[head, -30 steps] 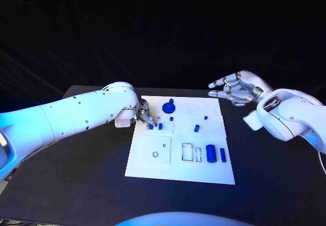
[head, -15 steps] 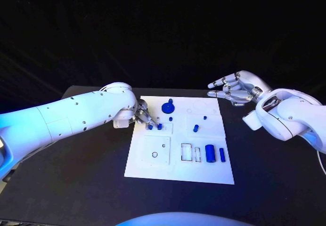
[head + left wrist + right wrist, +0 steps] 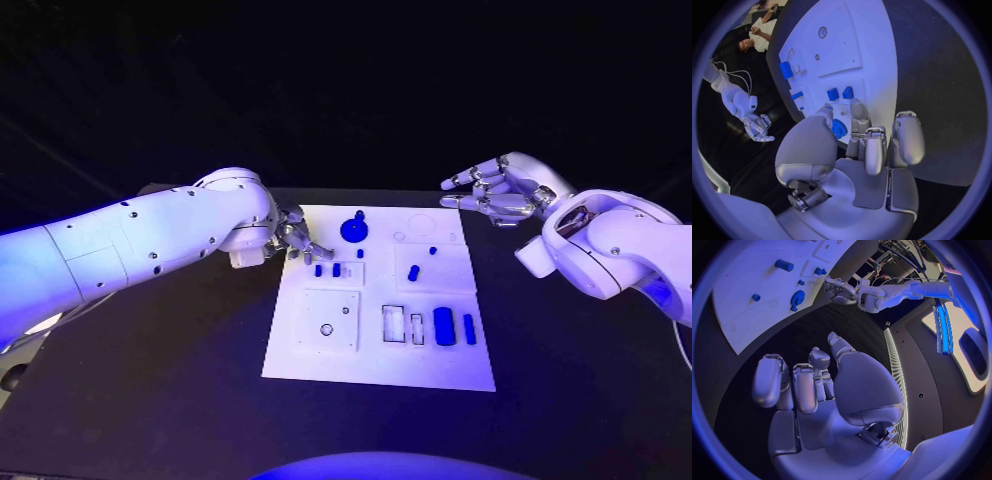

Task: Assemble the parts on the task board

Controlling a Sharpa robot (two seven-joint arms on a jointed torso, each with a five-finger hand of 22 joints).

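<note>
A black desk [image 3: 173, 380] carried everything, its dark surface stretching from nine o'clock round to three o'clock and down toward six, against a black backdrop [image 3: 346, 90] at twelve o'clock

We counted one white task board [image 3: 433, 365] on one black table [image 3: 173, 380]. On the board we made out eight blue parts: one round disc [image 3: 353, 231], two short pegs [image 3: 319, 270] side by side, one single peg [image 3: 414, 272], two tiny studs [image 3: 359, 253] and two long bars [image 3: 444, 325]. There were two hands, the left hand [image 3: 296, 240] and the right hand [image 3: 498, 190].
</note>
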